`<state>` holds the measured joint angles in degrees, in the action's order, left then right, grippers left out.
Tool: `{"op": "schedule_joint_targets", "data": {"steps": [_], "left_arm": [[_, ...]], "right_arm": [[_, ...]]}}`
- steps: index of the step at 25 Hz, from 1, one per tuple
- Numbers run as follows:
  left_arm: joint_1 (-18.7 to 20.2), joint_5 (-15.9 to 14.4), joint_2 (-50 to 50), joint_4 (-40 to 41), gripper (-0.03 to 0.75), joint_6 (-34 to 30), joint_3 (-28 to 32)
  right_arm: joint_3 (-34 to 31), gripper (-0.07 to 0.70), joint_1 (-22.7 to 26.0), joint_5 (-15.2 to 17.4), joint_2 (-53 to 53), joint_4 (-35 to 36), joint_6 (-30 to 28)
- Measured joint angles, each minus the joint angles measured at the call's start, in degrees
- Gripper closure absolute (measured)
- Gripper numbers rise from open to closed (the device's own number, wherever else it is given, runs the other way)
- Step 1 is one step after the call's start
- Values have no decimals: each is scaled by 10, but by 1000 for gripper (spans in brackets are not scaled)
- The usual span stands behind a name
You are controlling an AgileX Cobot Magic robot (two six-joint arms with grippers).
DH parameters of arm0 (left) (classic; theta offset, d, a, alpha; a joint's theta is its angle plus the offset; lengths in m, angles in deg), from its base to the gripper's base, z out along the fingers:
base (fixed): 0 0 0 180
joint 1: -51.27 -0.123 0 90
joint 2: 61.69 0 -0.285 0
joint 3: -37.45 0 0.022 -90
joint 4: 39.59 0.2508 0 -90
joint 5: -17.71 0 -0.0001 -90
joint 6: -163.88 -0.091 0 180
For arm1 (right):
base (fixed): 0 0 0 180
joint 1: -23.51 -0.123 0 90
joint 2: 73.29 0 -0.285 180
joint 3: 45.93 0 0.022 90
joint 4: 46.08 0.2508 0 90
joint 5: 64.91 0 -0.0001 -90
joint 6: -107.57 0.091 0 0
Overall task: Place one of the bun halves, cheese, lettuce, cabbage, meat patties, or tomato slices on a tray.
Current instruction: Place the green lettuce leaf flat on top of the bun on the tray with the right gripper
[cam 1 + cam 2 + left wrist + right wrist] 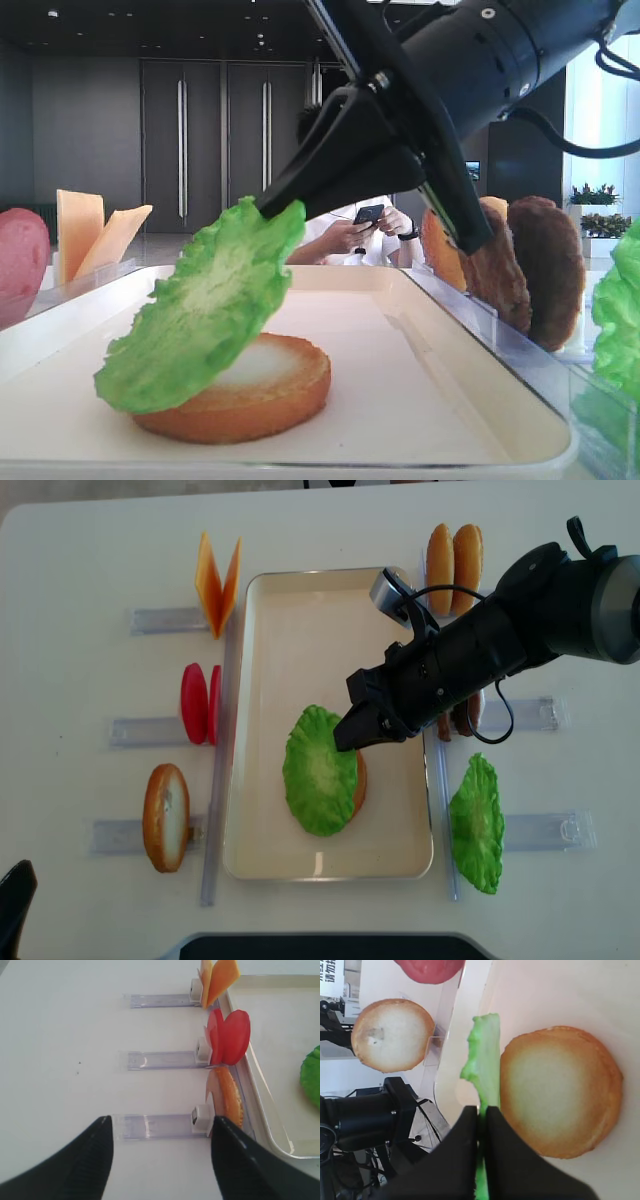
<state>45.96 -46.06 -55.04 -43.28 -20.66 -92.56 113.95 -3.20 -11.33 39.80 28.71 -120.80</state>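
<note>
right hand (482,1112): clamped on the upper edge of the lettuce (205,310), fingers pressed together.
left hand (160,1152): fingers apart, holding nothing, over the desk (65,1025) left of the tray (265,730).
lettuce: tilted, its low edge resting on the bun half (265,395) lying in the tray.
risk: released while tilted, the floppy leaf may slide off the bun.
risk: it may cling to the fingers and lift off.

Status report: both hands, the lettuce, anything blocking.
Right hand shut on lettuce, leaf tilted over bun half in tray. Left hand open, empty, off tray. Nothing blocking.
</note>
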Motion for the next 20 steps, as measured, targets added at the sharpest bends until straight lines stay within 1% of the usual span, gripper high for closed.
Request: {"op": "schedule_joint_targets", "data": {"steps": [3,6,8,11,14,17,20], "left_arm": [[0,0,0,0,244,0,0],[0,0,0,0,244,0,0],[0,0,0,0,244,0,0],[0,0,0,0,244,0,0],[0,0,0,0,244,0,0],[0,0,0,0,244,0,0],[0,0,0,0,244,0,0]], "right_arm": [[0,587,0,0,0,-4,0],[0,544,0,0,0,-4,0],[0,489,0,0,0,-4,0],[0,361,0,0,0,-5,0],[0,257,0,0,0,-7,0],[0,195,0,-1,-1,-9,0],[0,162,0,-18,-18,-28,0]]}}
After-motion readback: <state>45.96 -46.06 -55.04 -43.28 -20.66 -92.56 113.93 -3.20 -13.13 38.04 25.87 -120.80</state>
